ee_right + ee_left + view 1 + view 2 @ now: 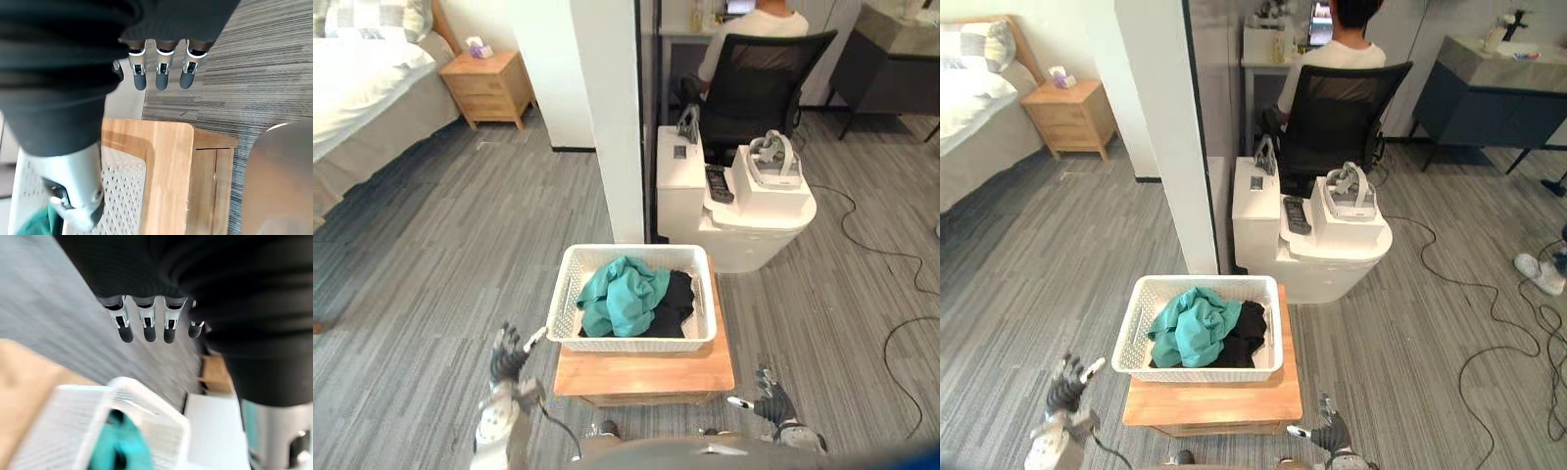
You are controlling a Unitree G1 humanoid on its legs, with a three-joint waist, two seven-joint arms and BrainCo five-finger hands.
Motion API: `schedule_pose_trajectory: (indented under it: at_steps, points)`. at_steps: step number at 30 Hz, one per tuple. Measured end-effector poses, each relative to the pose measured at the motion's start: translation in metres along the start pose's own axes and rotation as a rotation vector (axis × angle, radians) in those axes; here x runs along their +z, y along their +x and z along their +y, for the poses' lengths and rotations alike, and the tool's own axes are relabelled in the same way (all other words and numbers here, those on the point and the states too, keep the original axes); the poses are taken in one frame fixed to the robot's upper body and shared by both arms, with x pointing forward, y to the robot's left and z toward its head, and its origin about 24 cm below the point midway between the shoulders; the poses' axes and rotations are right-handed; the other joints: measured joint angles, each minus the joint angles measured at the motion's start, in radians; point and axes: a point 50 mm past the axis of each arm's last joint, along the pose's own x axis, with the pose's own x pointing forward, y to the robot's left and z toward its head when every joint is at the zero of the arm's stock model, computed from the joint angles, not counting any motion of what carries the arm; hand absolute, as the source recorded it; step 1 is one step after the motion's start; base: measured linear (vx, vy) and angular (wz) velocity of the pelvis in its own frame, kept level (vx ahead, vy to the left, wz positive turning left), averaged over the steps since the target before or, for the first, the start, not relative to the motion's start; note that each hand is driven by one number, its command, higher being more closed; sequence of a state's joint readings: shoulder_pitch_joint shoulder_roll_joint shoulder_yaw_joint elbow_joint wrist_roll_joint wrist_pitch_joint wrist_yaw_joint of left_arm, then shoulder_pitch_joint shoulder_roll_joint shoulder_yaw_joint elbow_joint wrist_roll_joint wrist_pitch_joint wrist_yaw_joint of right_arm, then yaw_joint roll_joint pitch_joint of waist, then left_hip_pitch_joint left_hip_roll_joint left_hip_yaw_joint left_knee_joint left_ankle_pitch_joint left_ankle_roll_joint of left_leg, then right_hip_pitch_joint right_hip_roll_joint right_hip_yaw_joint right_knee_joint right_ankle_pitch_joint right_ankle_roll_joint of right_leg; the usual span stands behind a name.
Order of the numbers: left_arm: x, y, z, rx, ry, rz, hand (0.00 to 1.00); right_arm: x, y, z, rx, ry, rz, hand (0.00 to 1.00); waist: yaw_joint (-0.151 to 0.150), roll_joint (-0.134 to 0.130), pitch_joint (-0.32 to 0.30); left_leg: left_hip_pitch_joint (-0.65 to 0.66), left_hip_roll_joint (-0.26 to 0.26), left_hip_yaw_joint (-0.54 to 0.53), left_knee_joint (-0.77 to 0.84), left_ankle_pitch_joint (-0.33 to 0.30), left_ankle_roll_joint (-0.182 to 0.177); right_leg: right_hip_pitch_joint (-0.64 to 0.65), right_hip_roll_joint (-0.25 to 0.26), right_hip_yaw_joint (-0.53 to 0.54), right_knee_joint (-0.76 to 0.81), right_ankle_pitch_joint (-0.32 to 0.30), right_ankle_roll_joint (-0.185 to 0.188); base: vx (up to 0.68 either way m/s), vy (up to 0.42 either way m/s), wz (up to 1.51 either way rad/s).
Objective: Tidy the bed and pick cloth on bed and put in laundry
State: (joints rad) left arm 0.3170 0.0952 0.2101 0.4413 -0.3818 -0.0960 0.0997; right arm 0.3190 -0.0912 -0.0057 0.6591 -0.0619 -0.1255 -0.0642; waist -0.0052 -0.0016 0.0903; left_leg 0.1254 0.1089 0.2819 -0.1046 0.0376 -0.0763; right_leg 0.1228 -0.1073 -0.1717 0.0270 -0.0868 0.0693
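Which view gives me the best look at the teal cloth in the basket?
Left eye view: the teal cloth lies whole, partly over black cloth, in the white basket. Right eye view shows it nearly as well; both wrist views catch a teal edge of it.

Dead ahead, the white perforated plastic basket (563,304) sits on a low light-wood table (646,374), blocking your centre line. Behind it a white square pillar (607,117) and a white rounded cabinet (744,245) close the way forward, with a black mesh office chair (759,88) beyond. On your left, grey striped carpet (440,255) lies open up to the white-sheeted bed (352,98) and the small wooden nightstand (489,88).
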Motion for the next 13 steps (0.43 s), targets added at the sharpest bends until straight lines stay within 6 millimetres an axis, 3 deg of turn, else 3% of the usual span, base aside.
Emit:
schedule_pose_trajectory:
  at_steps: [5, 10, 13]
  points:
    - [-0.049, -0.015, 0.017, 0.049, -0.018, 0.192, 0.00, -0.024, -0.003, -0.006, -0.060, 0.068, 0.110, 0.00, 0.020, -0.006, -0.022, 0.034, -0.005, 0.012, 0.000, -0.025, 0.000, 0.028, -0.015, -0.004, 0.011, -0.014, 0.009, 0.08, 0.017, -0.01]
    - [-0.097, -0.035, 0.030, 0.097, 0.131, 0.435, 0.00, -0.039, -0.002, -0.003, -0.067, 0.178, 0.241, 0.00, 0.019, -0.010, -0.035, 0.040, -0.019, 0.019, 0.000, -0.032, 0.000, 0.033, -0.030, -0.003, 0.007, -0.023, 0.020, 0.10, 0.034, -0.03]
    - [-0.104, -0.038, 0.033, 0.118, 0.210, 0.500, 0.00, -0.043, -0.002, -0.004, -0.058, 0.177, 0.282, 0.00, 0.022, -0.006, -0.035, 0.068, -0.024, 0.026, 0.000, -0.039, -0.008, 0.062, -0.034, -0.002, 0.002, -0.031, 0.023, 0.08, 0.020, -0.02]
